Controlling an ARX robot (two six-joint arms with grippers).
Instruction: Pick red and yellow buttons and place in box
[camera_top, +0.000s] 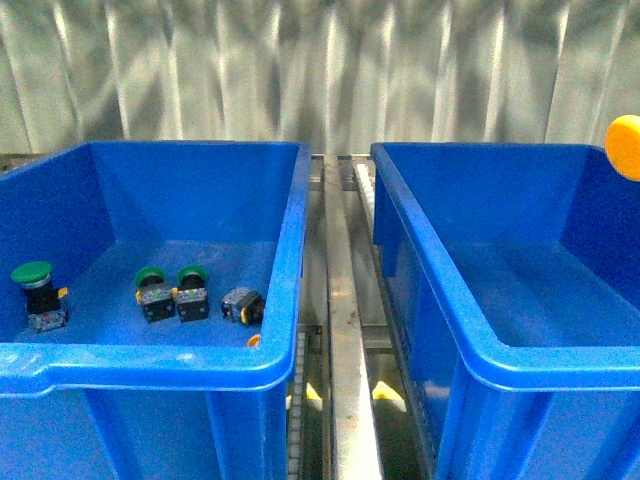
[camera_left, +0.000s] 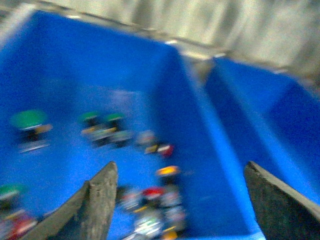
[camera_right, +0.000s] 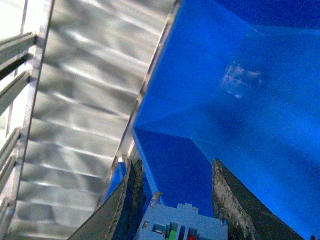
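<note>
Against crinkled silver foil, the right gripper (camera_right: 172, 200) pinches a yellow-capped button (camera_top: 624, 146) over the empty blue bin (camera_top: 520, 355), release seemingly next; left gripper (camera_left: 180, 200) jaws spread.

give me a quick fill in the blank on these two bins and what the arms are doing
1. In the front view, the buttons lie in the ______ blue bin.
2. The three caps clearly showing in that bin, such as this one, are ______.
3. The right gripper holds a button switch between its fingers above the ______ blue bin.
4. The left gripper hovers with its fingers spread ______.

Missing words: left; green; right; open
</note>
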